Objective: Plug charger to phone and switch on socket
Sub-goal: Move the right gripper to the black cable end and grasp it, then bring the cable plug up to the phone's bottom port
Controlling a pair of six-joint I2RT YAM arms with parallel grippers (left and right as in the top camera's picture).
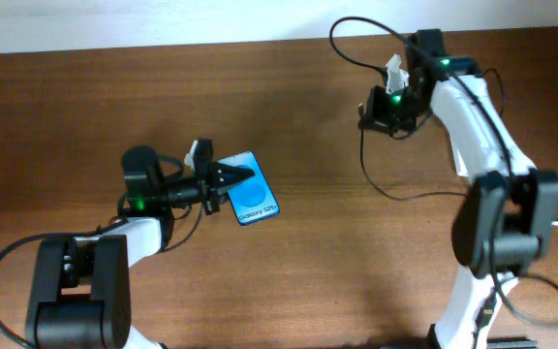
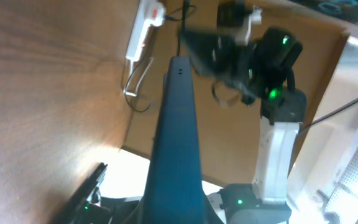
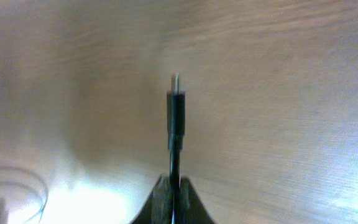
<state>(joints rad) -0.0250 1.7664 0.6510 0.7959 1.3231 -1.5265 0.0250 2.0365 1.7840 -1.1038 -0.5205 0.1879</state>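
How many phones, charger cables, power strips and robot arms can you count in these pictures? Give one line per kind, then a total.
Phone: 1
Charger cable: 1
Power strip: 1
Robot arms: 2
Total: 5

Your overhead view is bright and even; both wrist views are soft, with glare on the table (image 3: 278, 93).
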